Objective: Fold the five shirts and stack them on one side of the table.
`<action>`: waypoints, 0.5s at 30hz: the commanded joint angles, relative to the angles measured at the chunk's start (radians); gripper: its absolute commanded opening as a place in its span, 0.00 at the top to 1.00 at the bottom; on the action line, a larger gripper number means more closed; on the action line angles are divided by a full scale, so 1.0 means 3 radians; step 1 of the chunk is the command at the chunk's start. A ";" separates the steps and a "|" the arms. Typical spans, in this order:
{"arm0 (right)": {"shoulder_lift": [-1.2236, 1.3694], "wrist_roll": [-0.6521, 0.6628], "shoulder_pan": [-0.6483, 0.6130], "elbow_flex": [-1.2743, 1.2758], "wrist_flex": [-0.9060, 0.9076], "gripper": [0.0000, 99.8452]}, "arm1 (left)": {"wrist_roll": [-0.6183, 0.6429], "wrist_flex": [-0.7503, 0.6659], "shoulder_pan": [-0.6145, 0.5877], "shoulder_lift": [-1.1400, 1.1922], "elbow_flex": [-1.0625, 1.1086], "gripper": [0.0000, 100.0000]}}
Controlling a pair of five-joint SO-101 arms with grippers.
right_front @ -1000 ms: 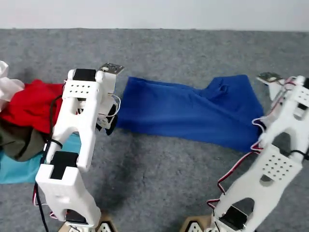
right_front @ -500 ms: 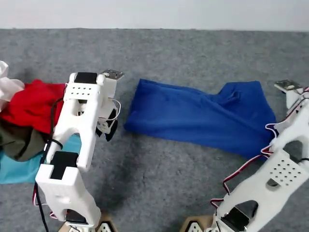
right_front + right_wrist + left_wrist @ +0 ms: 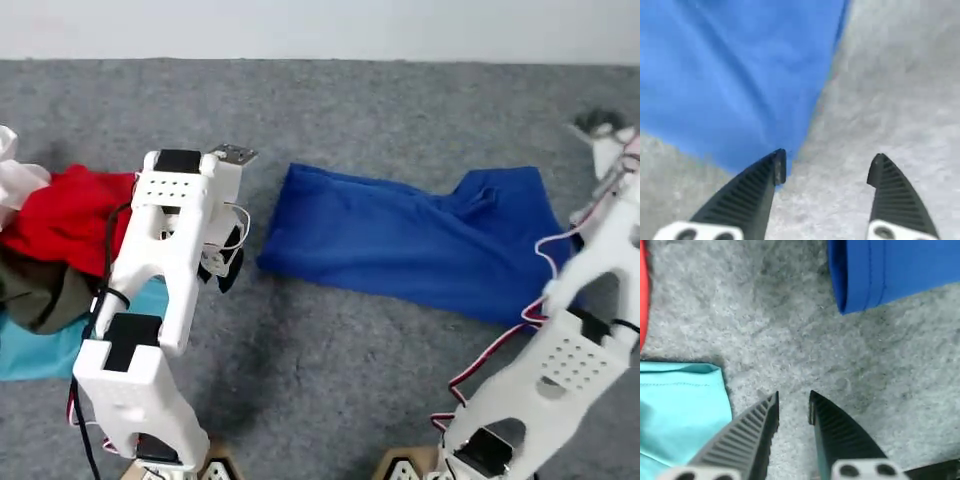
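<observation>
The left gripper (image 3: 792,402) hangs over the grey table cover (image 3: 320,390), just beside the end of the blue shirt (image 3: 410,245) that points toward the left arm. Its two fingers stand a narrow gap apart and nothing is between them. The folded edge of the blue shirt lies a little beyond its fingertips, not touching them.

The right gripper (image 3: 830,165) is at the opposite end of the blue shirt, over its near corner. This gripper is partly open and it holds nothing. One fingertip is over the corner of the blue cloth; the other is over the bare cover beside it.

The blue shirt itself lies flat and long across the middle of the table, with some wrinkles.

On the far side of the left arm from the blue shirt, well apart from it, the other shirts lie together. The teal shirt (image 3: 30,350) is nearest, then the dark olive shirt (image 3: 40,290) partly on it, then the red shirt (image 3: 65,215), and the white shirt (image 3: 15,175) is farthest.
</observation>
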 commanded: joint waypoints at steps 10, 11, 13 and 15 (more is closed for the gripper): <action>0.0064 -0.0481 -0.0637 -0.0235 0.0120 0.73 | 0.1013 -0.0486 0.0583 0.0128 -0.0315 0.83; 0.0064 -0.0481 -0.0627 -0.0235 0.0120 0.73 | 0.1330 -0.0532 0.0557 0.0199 -0.0361 0.80; 0.0059 -0.0476 -0.0616 -0.0235 0.0120 0.73 | 0.1867 -0.0537 0.0506 0.0373 -0.0519 0.75; 0.0059 -0.0476 -0.0601 -0.0235 0.0125 0.73 | 0.2092 -0.0527 0.0491 0.0588 -0.0713 0.72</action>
